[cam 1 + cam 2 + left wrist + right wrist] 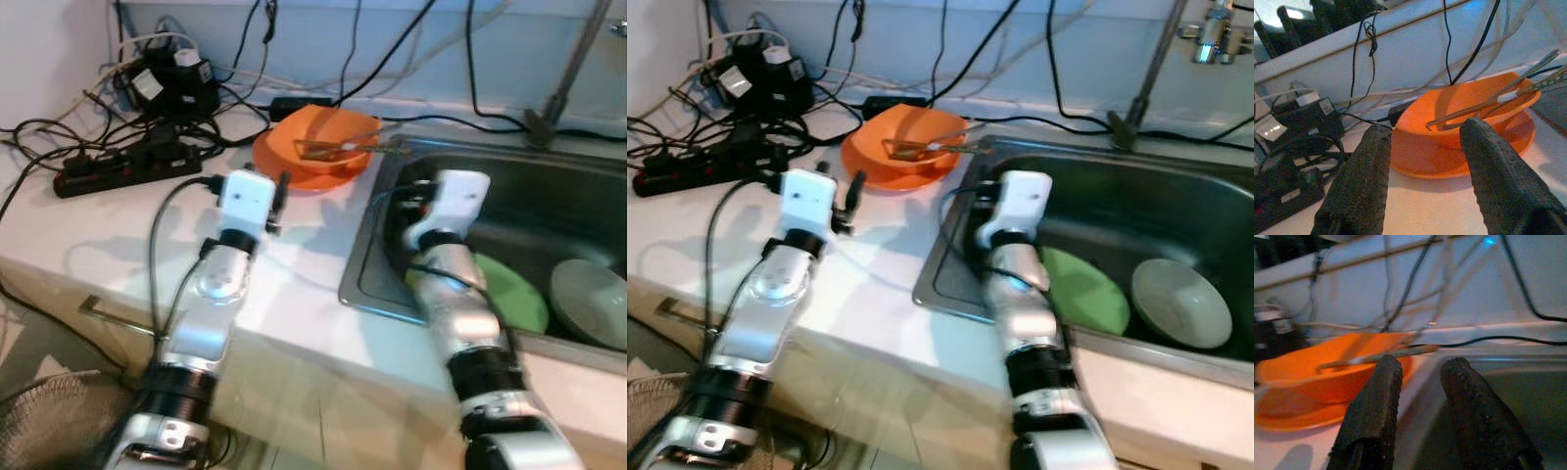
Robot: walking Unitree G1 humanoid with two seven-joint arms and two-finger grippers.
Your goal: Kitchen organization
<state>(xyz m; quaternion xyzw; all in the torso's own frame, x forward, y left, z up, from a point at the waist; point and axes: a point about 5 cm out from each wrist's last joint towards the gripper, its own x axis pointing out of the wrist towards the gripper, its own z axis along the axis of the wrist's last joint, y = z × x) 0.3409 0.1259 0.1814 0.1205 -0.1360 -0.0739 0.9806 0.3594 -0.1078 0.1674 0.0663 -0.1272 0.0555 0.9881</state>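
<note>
— Where is the orange bowl [328,132] sitting?

— It is sitting on an orange plate [309,171], on the white counter [127,220] just beside the left rim of the steel sink [377,284]. A few long utensils [343,149] are lying across the bowl, their handles sticking out over the sink's edge.

— What is the left gripper [1425,183] doing?

— It is hovering over the counter, pointing at the bowl and plate from close by. Its two black fingers [1359,186] are standing spread apart with nothing between them, and they are not touching the plate.

— And the right gripper [1420,406]?

— It is reaching over the near left corner of the sink. Its fingers [1374,411] are parted by a narrow gap and gripping nothing, with the bowl off to one side ahead of them.

— What is lying in the sink?

— A green plate [1083,294] is lying in the basin, partly hidden behind the right arm, and a pale bowl [1181,304] is sitting just beside it, farther to the right.

— Anything else around?

— A black power strip [122,171] and a tangle of black cables [157,83] with plug adapters are crowding the back left of the counter. More cables are hanging down the wall, and the tap's pipe [1156,64] is rising behind the sink.
</note>
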